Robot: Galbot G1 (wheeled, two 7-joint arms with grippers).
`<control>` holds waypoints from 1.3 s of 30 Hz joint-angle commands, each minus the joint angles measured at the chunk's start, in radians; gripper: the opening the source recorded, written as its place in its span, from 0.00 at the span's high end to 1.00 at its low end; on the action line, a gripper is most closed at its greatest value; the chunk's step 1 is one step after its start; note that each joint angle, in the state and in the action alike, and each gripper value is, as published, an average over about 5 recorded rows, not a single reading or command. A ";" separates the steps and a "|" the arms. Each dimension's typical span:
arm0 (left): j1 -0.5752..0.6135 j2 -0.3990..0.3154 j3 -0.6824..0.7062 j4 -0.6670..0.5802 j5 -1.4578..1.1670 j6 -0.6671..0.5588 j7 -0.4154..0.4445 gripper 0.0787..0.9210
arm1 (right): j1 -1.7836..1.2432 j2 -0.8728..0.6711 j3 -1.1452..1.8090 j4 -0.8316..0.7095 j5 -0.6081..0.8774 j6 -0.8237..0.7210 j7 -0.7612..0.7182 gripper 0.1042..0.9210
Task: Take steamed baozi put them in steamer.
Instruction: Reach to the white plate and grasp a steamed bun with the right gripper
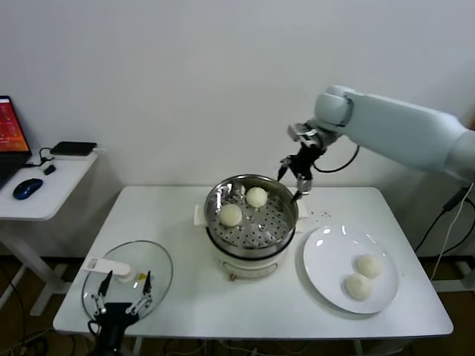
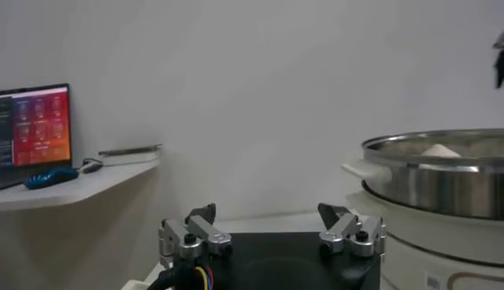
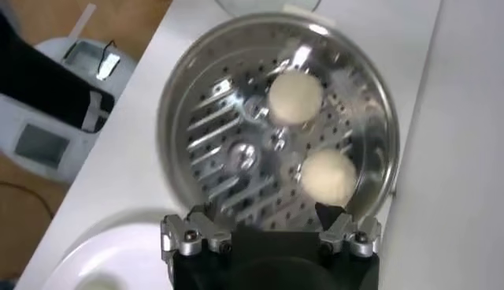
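Two smooth domed baozi (image 1: pixel 243 205) sit on the perforated steel steamer (image 1: pixel 252 222) floor; right hand (image 1: pixel 291 178) spread, empty.

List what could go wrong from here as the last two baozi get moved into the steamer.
1. The right gripper hangs open just past the steamer rim; swinging toward the plate low might clip it.
2. Two baozi already fill the far half, so a careless drop could land on them.
3. The plate's baozi nearly touch; grabbing one may nudge the other.

We see the laptop (image 1: pixel 9 133) at nine o'clock cut by the picture's edge. In the left wrist view the steamer (image 2: pixel 441 185) hides most of one baozi (image 2: pixel 438 149).
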 commanded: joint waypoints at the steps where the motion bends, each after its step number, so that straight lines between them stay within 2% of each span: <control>1: -0.001 -0.002 0.012 -0.005 0.014 0.003 0.000 0.12 | 0.002 -0.339 -0.020 0.237 -0.145 0.050 -0.019 0.12; 9: 0.008 -0.004 0.016 -0.002 0.025 -0.003 -0.001 0.12 | -0.322 -0.484 0.190 0.287 -0.337 0.053 -0.014 0.12; 17: 0.019 -0.005 0.016 0.002 0.027 -0.010 -0.002 0.12 | -0.597 -0.503 0.404 0.253 -0.464 0.075 -0.009 0.12; 39: 0.024 -0.008 0.012 0.007 0.020 -0.016 -0.003 0.12 | -0.710 -0.402 0.452 0.147 -0.558 0.080 0.011 0.12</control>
